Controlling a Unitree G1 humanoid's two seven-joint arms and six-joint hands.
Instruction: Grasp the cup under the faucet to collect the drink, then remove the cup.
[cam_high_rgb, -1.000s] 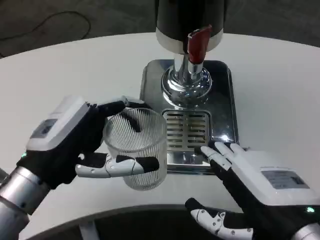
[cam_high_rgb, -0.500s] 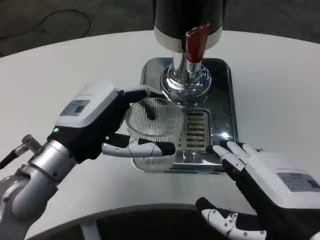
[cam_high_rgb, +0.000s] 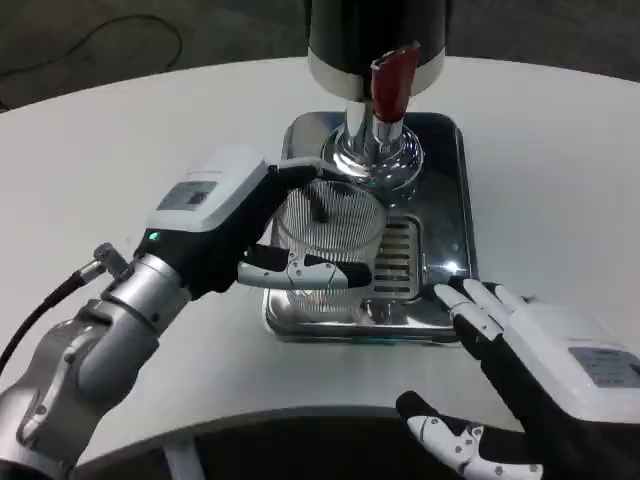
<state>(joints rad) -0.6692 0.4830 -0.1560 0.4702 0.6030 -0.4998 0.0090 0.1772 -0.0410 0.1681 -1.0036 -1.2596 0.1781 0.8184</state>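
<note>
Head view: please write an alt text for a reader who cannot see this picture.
The left hand holds a ribbed clear cup over the metal drip tray, just left of the dispenser's faucet with its red lever. The right hand rests open beside the tray.

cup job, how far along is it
Done: the left hand grips the ribbed glass cup and has it over the drip tray. In hand: lining it up below the chrome faucet. Left: collecting the drink, then removing the cup. The right hand rests open nearby.
</note>
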